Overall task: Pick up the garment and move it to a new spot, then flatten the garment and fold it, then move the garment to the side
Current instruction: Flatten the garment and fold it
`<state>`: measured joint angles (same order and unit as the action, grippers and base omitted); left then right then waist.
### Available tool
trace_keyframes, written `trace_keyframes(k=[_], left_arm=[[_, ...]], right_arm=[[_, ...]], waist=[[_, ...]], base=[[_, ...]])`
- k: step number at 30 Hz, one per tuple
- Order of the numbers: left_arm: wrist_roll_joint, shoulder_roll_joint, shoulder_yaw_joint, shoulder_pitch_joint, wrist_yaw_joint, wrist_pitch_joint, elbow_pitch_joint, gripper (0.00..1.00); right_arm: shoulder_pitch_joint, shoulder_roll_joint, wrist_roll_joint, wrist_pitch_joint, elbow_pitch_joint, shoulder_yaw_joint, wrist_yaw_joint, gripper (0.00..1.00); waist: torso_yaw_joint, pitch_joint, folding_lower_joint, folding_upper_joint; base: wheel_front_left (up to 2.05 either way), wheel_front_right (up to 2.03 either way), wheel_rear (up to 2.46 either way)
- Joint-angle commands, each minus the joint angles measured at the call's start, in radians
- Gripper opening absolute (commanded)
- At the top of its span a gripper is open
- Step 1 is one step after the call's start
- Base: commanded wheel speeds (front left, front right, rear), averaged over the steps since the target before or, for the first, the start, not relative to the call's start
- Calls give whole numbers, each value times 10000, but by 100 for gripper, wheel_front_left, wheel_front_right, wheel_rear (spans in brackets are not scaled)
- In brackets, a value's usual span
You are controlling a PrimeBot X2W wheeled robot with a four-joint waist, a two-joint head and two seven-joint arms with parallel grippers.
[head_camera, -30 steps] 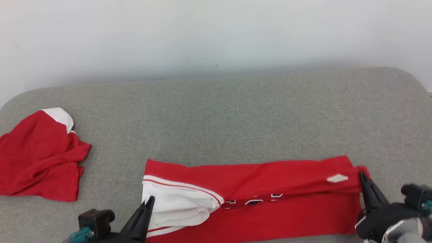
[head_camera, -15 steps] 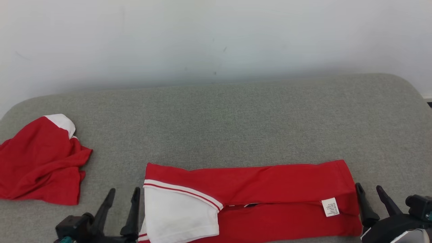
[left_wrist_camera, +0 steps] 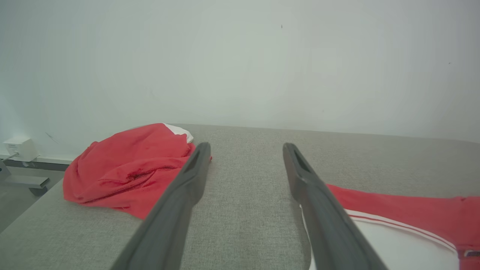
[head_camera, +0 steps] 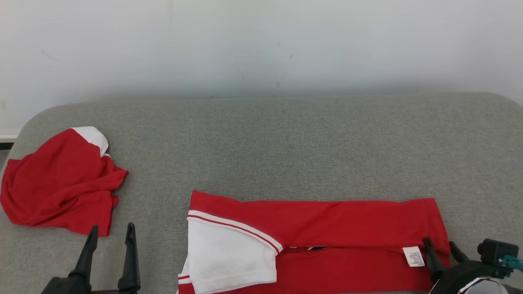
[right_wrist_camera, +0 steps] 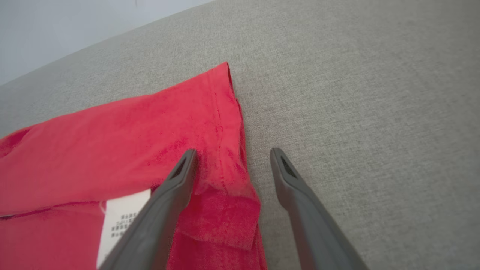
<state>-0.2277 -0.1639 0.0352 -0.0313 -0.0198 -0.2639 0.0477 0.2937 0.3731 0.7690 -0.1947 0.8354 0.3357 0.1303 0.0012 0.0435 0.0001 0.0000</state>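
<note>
Jersey [head_camera: 335, 220], red with white sleeve, lies folded lengthwise on the grey padded surface [head_camera: 286, 147]. My left jaws gape empty beside it; my right jaws, empty too, straddle its hem corner.

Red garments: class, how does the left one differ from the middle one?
The folded garment lies flat as a long band; the crumpled garment sits bunched in a heap. The folded garment lies central; the crumpled garment sits at the left. Both are red with white parts.
</note>
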Motion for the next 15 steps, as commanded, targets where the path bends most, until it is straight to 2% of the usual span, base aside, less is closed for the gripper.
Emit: trace_keyframes(k=[1, 3, 4, 5, 6, 10, 15], left_arm=[[114, 40, -76, -115, 52, -3, -1, 100], [405, 194, -287, -227, 213, -3, 80, 100], [461, 279, -388, -254, 290, -3, 107, 100], [540, 360, -520, -253, 359, -3, 105, 100], [604, 435, -618, -297, 413, -3, 114, 100], [873, 706, -901, -469, 689, -3, 188, 100], [1065, 895, -1120, -571, 898, -3, 256, 100]], right_arm=[[86, -67, 107, -2, 66, 43, 12, 100], [125, -138, 200, 86, 307, 177, 12, 100], [141, -182, 245, 148, 392, 265, 12, 80], [150, -210, 291, 210, 474, 355, 12, 21], [158, -212, 355, 287, 555, 417, 12, 0], [171, -170, 735, 390, 883, 503, 11, 0], [356, 368, 1018, 171, 1195, 416, -3, 0]], waist=[[40, 24, -1, 0], [91, 2, -1, 0], [110, -11, -1, 0], [123, -40, -1, 0], [130, -67, -1, 0], [123, -235, -1, 0], [50, -412, -1, 0]], base=[[0, 0, 0], [0, 0, 0], [0, 0, 0], [0, 0, 0], [0, 0, 0], [0, 0, 0], [0, 0, 0]])
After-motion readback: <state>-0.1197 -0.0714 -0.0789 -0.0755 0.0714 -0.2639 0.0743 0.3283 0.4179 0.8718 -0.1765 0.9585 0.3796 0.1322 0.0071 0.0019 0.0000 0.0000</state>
